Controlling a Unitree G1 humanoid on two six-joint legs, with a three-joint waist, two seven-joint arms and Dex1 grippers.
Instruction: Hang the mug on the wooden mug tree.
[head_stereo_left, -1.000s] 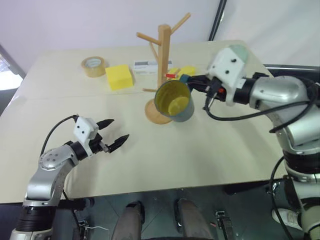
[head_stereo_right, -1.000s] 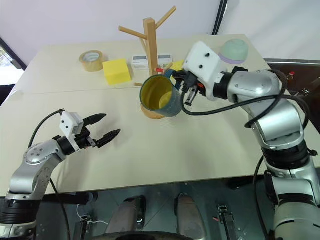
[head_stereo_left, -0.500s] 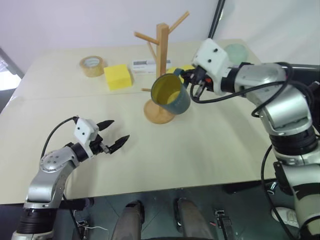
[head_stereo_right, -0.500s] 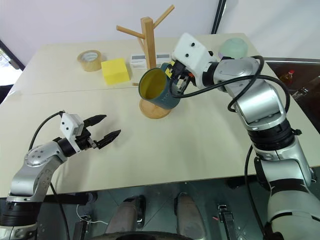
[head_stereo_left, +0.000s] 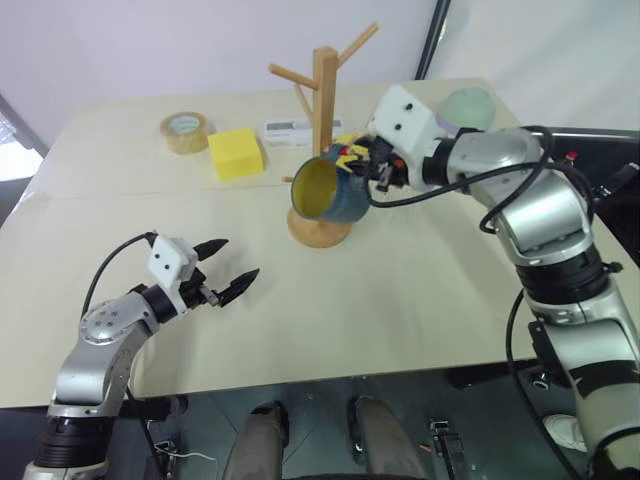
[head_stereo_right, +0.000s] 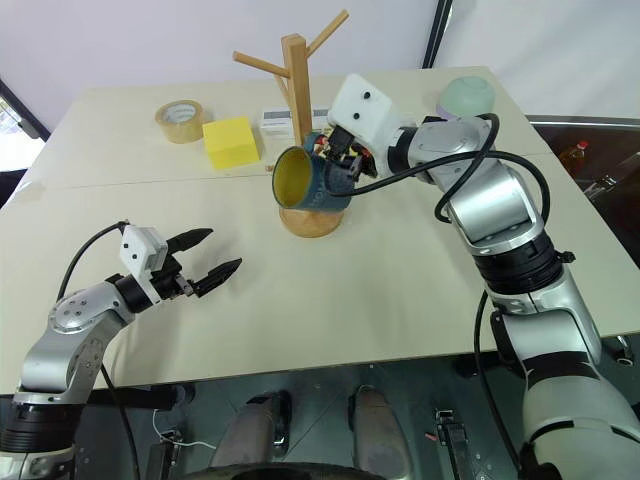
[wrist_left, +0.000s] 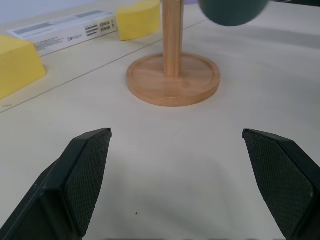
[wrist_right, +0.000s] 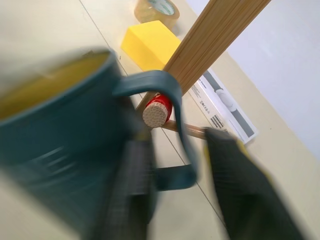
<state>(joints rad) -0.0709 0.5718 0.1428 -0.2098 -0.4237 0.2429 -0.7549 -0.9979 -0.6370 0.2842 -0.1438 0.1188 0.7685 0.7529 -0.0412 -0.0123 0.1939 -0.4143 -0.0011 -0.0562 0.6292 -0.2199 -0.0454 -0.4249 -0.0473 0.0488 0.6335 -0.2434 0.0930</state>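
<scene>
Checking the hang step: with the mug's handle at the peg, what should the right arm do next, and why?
Probably ease the right gripper straight back, slowly. The mug hangs tipped beside the mug tree, and in the wrist view a peg tip shows through the handle loop, with the fingers spread either side of the handle. It looks hooked, though how firmly is unclear.

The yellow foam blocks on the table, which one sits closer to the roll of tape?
The big yellow foam block, to the left of the wooden mug tree, right beside the tan roll of tape. The smaller yellow block lies just right of the tree, at the right end of the white box.
</scene>
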